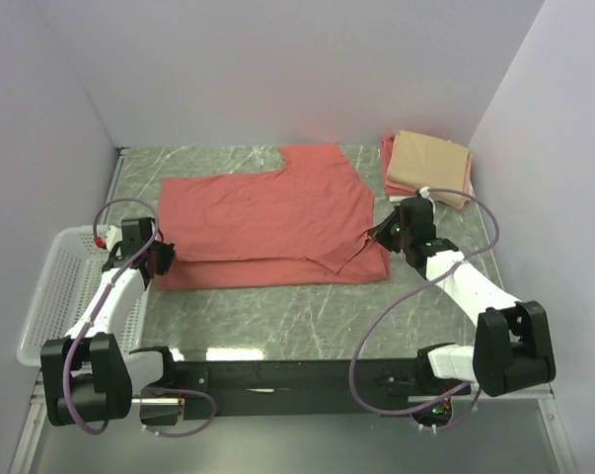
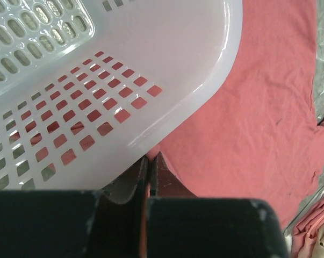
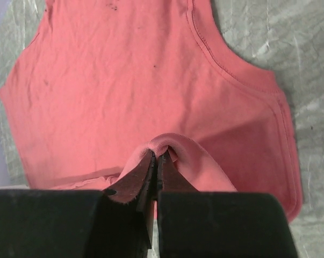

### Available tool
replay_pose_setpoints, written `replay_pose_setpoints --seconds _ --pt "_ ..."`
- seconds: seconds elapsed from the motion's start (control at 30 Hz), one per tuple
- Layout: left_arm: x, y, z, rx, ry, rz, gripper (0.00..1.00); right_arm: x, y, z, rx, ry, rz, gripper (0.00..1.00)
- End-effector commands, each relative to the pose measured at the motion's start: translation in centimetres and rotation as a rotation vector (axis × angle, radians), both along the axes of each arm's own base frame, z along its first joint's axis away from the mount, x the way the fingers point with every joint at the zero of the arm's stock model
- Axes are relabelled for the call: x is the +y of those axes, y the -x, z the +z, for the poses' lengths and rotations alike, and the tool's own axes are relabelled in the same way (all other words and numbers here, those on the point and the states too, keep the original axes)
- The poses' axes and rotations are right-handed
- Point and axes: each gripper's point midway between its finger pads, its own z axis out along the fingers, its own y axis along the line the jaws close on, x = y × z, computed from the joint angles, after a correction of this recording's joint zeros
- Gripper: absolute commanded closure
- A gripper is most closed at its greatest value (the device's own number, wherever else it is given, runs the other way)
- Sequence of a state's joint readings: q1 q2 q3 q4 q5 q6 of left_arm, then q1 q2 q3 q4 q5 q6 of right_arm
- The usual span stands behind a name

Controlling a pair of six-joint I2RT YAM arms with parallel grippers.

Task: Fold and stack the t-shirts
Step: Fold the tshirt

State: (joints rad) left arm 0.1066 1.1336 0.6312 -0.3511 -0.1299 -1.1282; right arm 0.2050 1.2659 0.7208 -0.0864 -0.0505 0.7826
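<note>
Top external: where's the shirt (image 1: 267, 217)?

— Spread on the desk (image 1: 277, 311), long axis running from the left hand (image 1: 162, 257) across to the right hand (image 1: 383, 235); each sits at one end, equally near.

Left wrist?

— Fingers (image 2: 132, 181) pressed together, seemingly pinching the shirt's edge; basket (image 2: 151, 54) just ahead-left, cloth ahead-right.

Right wrist?

— Clamped on a raised pinch of shirt; the rest lies ahead. The next fold likely needs both hands moving together.

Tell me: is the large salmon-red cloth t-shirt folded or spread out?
Partly folded: the large salmon-red cloth t-shirt lies wide across the green marbled table, a second layer showing along its near edge.
</note>
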Motion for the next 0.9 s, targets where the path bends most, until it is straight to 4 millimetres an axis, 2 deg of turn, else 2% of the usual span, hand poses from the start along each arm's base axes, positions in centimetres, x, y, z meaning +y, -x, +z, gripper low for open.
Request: replay_pose_setpoints --seconds 0.0,0.37,0.87 --pt "2.4 0.2 -0.5 0.038 -0.069 0.106 0.99 0.3 -2.6 2.5 -0.086 0.007 0.006 1.0" --pt "3.0 0.4 -1.6 0.073 -0.072 0.157 0.99 1.2 -4.6 2.8 -0.088 -0.012 0.034 1.0" --pt "3.8 1.0 -2.5 0.126 -0.093 0.207 0.99 1.1 -5.2 3.3 -0.104 -0.012 0.027 1.0"
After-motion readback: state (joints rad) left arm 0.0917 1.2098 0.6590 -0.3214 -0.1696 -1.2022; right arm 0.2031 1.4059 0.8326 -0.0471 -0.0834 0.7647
